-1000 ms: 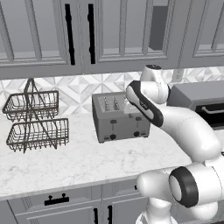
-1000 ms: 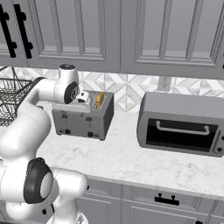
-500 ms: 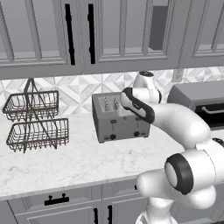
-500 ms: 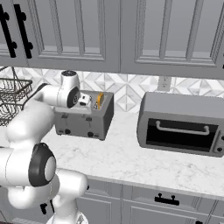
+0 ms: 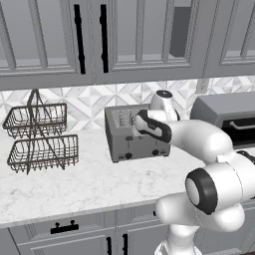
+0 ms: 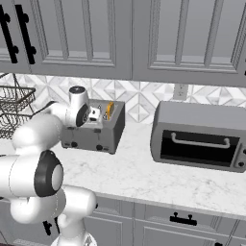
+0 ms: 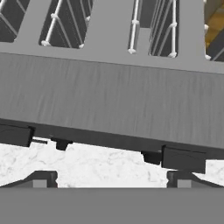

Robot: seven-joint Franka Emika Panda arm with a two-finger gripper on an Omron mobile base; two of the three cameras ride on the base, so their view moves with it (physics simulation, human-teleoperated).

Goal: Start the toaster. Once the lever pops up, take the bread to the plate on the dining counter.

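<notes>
The toaster (image 5: 135, 133) stands on the marble worktop (image 5: 74, 184), toward its back edge near the tiled wall, between a two-tier wire basket (image 5: 40, 134) at the left end and a toaster oven (image 6: 201, 136) further right. In the right base view the bread (image 6: 110, 110) stands upright in a slot at the toaster's right end, its golden crust poking above the top.

The gripper (image 7: 111, 177) is poised over the toaster's front upper edge, looking down along the front face. In the hand view its jaws are spread wide, with one fingertip (image 7: 40, 178) near the lower left and the other near the lower right, and nothing sits between them but bare marble. The toaster's grey front face (image 7: 113, 100) spans the view just beyond the tips, and its slots with wire guides run across the top. Two black levers (image 7: 183, 158) jut out from the face, one at the left edge and one just above the right fingertip; whether that tip touches the lever cannot be told. A sliver of the bread shows in the upper right corner, well off to the side of the jaws.
</notes>
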